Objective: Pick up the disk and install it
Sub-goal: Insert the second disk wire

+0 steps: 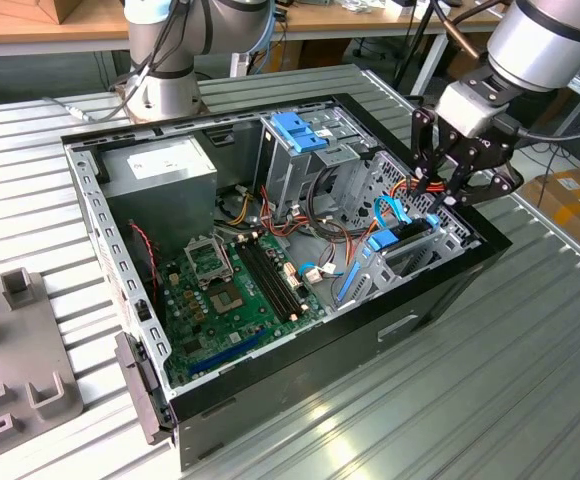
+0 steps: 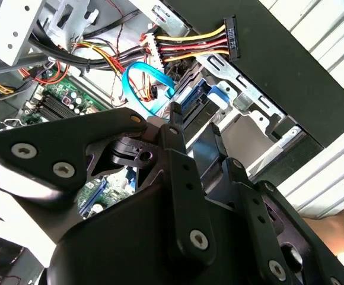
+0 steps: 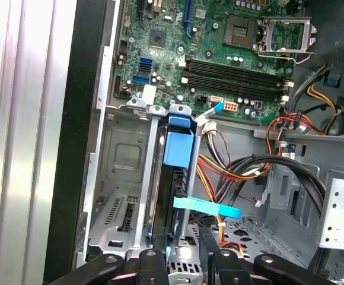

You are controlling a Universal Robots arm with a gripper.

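Your gripper (image 1: 448, 196) hangs directly above the disk (image 3: 176, 178), which stands on edge in the drive bay (image 3: 121, 196); finger opening: partly open.

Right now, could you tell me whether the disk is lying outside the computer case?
No, the disk stands on edge in the drive bay inside the computer case.
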